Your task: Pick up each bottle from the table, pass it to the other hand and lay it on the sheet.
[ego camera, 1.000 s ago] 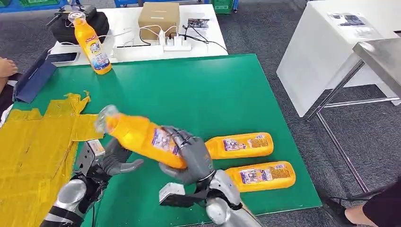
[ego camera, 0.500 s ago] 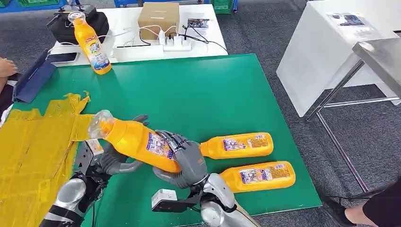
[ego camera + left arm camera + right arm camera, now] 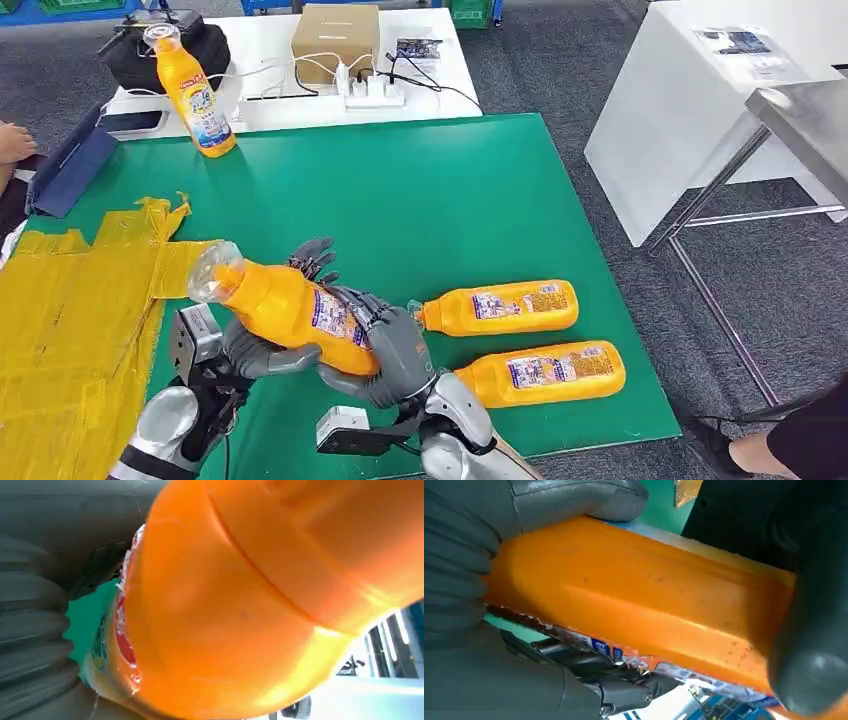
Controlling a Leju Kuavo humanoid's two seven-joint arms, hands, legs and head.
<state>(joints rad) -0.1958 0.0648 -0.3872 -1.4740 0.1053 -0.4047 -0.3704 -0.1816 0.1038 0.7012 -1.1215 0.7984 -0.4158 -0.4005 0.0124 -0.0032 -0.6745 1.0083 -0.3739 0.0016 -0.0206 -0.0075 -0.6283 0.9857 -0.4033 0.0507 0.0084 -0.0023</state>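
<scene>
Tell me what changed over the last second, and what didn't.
The right hand carried the held bottle down and toward the yellow sheet. The left hand, open a second ago, came up under it, and its fingers, still open, now cradle it, so both hands hold it. The two lying bottles and the standing one stayed put.

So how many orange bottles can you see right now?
4: one held bottle between both hands, two lying bottles on the green mat, one upright bottle at the far-left edge.

Green table [image 3: 420, 200] carries yellow sheet [image 3: 70, 320] and three bottles [image 3: 500, 307].
</scene>
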